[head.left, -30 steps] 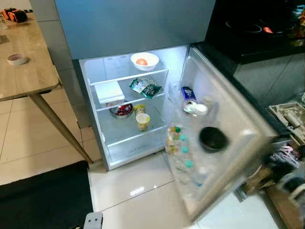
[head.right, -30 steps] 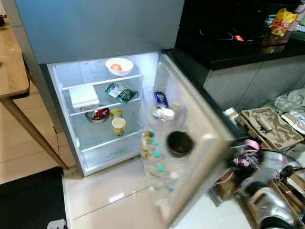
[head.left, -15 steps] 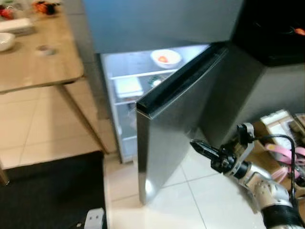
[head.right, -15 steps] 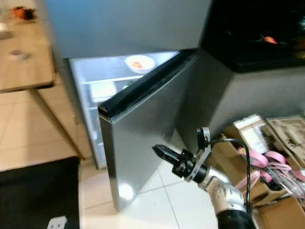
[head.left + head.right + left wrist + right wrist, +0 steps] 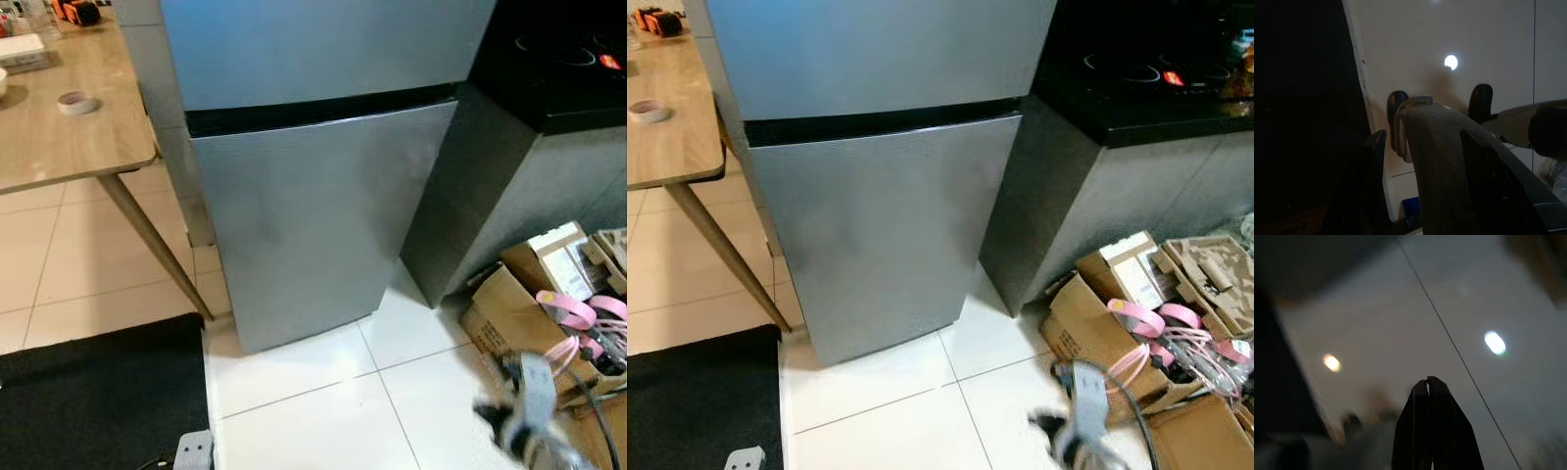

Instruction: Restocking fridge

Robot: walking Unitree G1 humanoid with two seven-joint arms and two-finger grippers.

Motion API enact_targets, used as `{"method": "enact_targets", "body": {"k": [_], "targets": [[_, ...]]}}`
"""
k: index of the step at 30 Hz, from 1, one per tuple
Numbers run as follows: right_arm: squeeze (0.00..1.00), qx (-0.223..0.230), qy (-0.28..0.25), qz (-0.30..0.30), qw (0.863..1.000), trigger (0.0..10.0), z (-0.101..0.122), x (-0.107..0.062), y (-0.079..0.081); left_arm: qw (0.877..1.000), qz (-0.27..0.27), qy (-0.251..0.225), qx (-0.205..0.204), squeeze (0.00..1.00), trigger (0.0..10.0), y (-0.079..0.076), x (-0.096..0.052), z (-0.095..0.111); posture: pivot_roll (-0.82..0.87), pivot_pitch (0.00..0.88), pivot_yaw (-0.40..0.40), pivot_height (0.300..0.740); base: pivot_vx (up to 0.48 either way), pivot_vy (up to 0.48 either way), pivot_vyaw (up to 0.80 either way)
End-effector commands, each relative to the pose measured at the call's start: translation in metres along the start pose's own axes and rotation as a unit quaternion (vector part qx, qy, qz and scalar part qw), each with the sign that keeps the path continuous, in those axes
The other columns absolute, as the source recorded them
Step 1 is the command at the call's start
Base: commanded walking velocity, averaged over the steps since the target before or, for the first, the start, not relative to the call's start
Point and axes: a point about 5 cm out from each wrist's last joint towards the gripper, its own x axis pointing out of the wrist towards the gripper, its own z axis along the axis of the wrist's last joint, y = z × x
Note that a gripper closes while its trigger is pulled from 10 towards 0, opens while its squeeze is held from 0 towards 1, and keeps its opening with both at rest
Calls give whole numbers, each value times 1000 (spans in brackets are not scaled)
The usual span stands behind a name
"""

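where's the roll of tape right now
The roll of tape lies on the wooden table at the robot's left, beside the closed fridge.

Head stereo pair high up, angled down at the fridge (image 5: 313, 215) front and the floor tiles (image 5: 921, 411), wrist cameras close above pale tiles, facing down.

Right end effector (image 5: 1427, 384) closed, low.
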Motion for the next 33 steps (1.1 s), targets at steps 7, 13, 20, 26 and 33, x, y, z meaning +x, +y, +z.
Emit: {"method": "enact_targets", "body": {"k": [7,13,20,26,33], "targets": [[0,-7,90,-52,995,10000,-62,-13,-5,1000,-1,15,12,0,10000,-3,1,-4,-12,0,-65,740,0,0,0],[0,-21,93,-54,994,10000,-63,-13,-5,1000,0,15,20,0,10000,-3,1,-3,-13,0,-62,740,0,0,0],[0,-67,98,-50,992,10000,-58,-12,-8,1000,1,10,25,0,10000,-5,2,0,-14,0,-70,740,0,0,522],[0,-95,104,-49,989,10000,-57,-10,-4,1000,-4,7,28,0,10000,-10,4,3,-20,0,-65,740,0,0,731],[0,-100,112,-48,987,10000,-65,-11,1,999,-4,9,32,0,10000,-10,3,1,-15,0,-52,740,0,0,731]]}}
